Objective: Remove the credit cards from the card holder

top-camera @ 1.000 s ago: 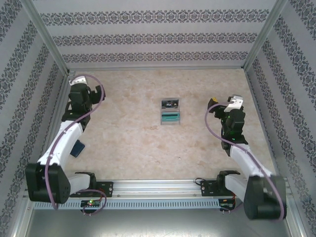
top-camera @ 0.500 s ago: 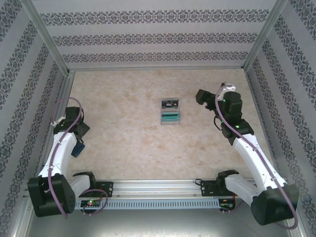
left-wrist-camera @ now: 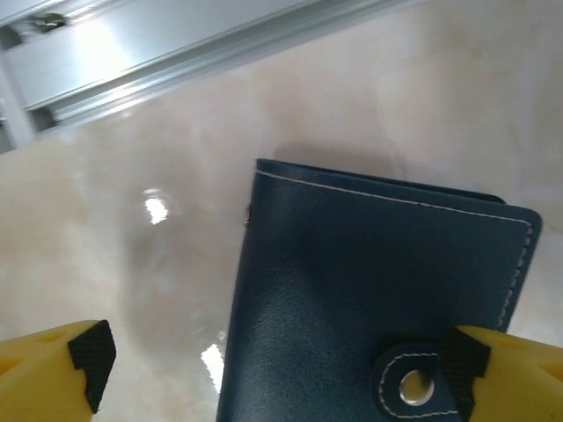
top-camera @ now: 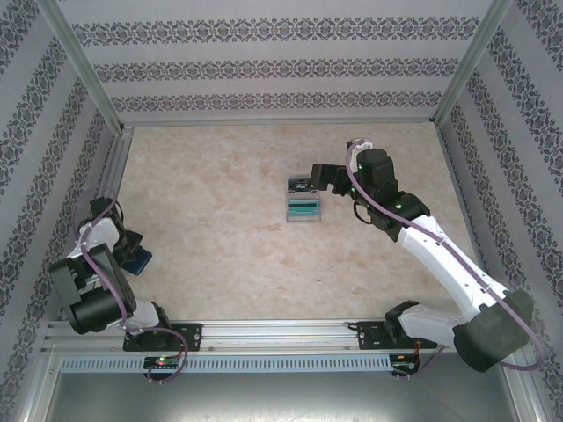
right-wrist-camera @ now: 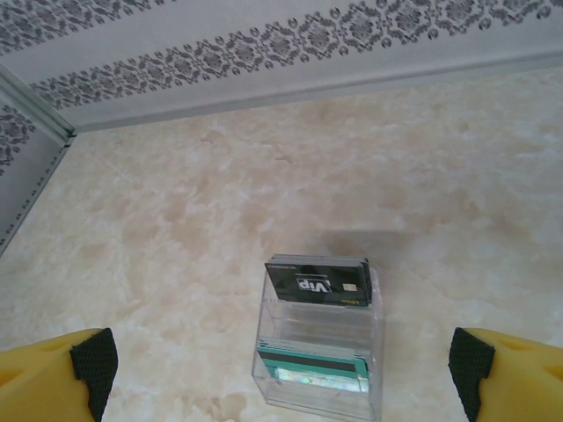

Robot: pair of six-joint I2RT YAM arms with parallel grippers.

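Note:
The card holder [left-wrist-camera: 369, 281] is a dark slate-blue wallet, folded shut, its clasp tab and metal snap [left-wrist-camera: 413, 387] by my right fingertip. It lies near the left wall [top-camera: 138, 260]. My left gripper [left-wrist-camera: 277, 374] hovers open right over it, yellow fingers [left-wrist-camera: 53, 374] straddling it; its wrist [top-camera: 119, 239] is folded back over it. Credit cards stand in a clear tiered plastic stand [right-wrist-camera: 318, 330] mid-table: a dark "VIP" card [right-wrist-camera: 317, 283] behind, a teal card [right-wrist-camera: 312, 365] in front. My right gripper [top-camera: 318, 174] is open, close to the stand's [top-camera: 304, 202] right back corner, above it.
An aluminium rail [left-wrist-camera: 176, 53] runs along the table edge just beyond the wallet. Patterned walls [top-camera: 281, 66] close in the back and both sides. Bare marble-look tabletop [top-camera: 220, 220] lies between the wallet and the stand.
My left arm has pulled back from the far left and come down over the wallet. My right arm has swung left from the right side to the card stand.

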